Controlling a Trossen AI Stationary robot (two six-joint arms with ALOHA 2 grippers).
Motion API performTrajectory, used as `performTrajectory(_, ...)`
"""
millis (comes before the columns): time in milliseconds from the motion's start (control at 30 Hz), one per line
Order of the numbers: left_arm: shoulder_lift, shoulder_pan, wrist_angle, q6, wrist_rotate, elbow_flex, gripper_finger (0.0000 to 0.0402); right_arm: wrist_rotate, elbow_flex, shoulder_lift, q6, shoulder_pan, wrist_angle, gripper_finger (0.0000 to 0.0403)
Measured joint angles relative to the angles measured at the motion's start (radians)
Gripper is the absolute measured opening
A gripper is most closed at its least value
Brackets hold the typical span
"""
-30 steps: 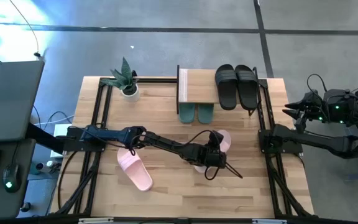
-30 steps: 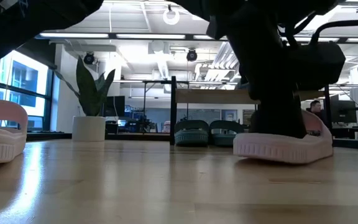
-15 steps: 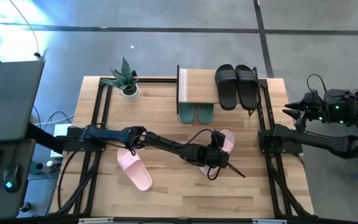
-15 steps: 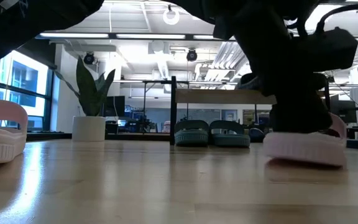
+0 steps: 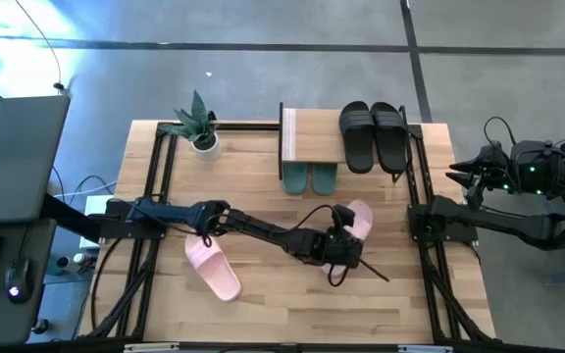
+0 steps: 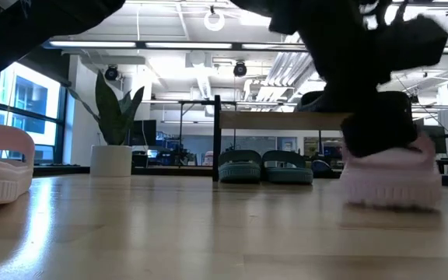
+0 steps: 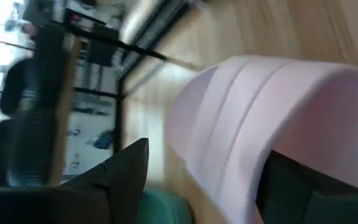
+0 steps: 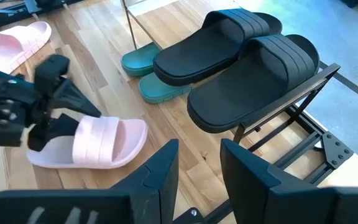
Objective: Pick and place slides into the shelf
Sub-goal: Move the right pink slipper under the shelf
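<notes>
Since a second ago, left gripper (image 5: 342, 244) has spread open around the pink slide's (image 5: 357, 218) strap.

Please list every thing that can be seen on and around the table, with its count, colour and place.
black slides: two, black, side by side on top of the shelf, right part.
teal slides: two, teal-green, on the table under the shelf's front edge.
pink slide by the gripper: one, light pink, on the table in front of the shelf, its strap between the left gripper's fingers.
second pink slide: one, light pink, on the table, front left.
shelf: one, light wood top, black frame, back middle of the table.
potted plant: one, green in a white pot, back left corner.
table: one, light wood.
left gripper: over the pink slide, fingers apart.
right gripper: off the table's right edge, waiting.
</notes>
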Motion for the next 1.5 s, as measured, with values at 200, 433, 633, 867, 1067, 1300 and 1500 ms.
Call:
performTrajectory(200, -0.014, -0.023, 0.023, 0.025, 0.024, 0.002, 0.0249, 0.0, 0.0, 0.0, 0.0, 0.0, 0.0, 0.011)
performTrajectory(433, -0.015, -0.027, -0.02, 0.017, 0.101, 0.002, 0.0237, -0.003, 0.0, 0.0, 0.003, 0.0, 0.0, 0.011)
performTrajectory(633, -0.015, -0.027, -0.075, 0.013, 0.228, 0.002, 0.0228, -0.031, 0.0, 0.0, 0.016, 0.0, 0.0, 0.011)
performTrajectory(867, -0.015, -0.028, -0.105, 0.008, 0.291, 0.003, 0.0225, -0.058, 0.0, 0.0, 0.026, 0.0, 0.0, 0.011)
performTrajectory(1067, -0.026, -0.034, -0.189, -0.059, 0.291, 0.003, 0.0225, -0.07, 0.0, 0.0, 0.029, 0.0, 0.0, 0.011)
performTrajectory(1300, -0.093, -0.083, -0.248, -0.133, 0.27, 0.003, 0.0216, -0.097, 0.0, 0.0, 0.041, 0.0, 0.0, 0.011)
performTrajectory(1500, -0.211, -0.133, -0.292, -0.234, 0.238, 0.003, 0.0199, -0.138, 0.0, 0.001, 0.067, 0.0, 0.004, 0.011)
